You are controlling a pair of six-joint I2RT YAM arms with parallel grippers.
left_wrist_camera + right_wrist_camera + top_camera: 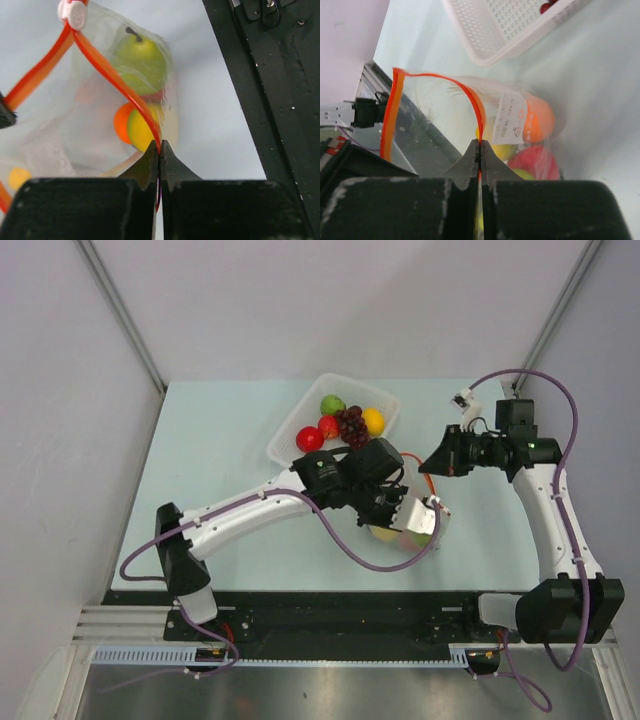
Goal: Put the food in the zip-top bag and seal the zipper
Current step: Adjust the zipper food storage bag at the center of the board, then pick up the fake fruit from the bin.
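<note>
The clear zip-top bag [408, 532] lies right of centre with its mouth held open. Both wrist views show food inside: a green fruit [140, 62], an orange [538, 120], a yellow lemon [141, 131] and a red apple [540, 162]. My left gripper [159, 146] is shut on one side of the orange-red zipper [102, 67], below the white slider [73, 13]. The right gripper [480, 144] is shut on the zipper's other side [472, 102]. From above, the left gripper [398, 512] sits over the bag and the right gripper [428, 467] is at its far edge.
A white perforated basket [290, 425] at the back holds a green fruit [332, 403], two red apples [310, 438], purple grapes [352, 423] and a yellow fruit [373, 420]. The black rail [330, 615] runs along the near edge, close to the bag.
</note>
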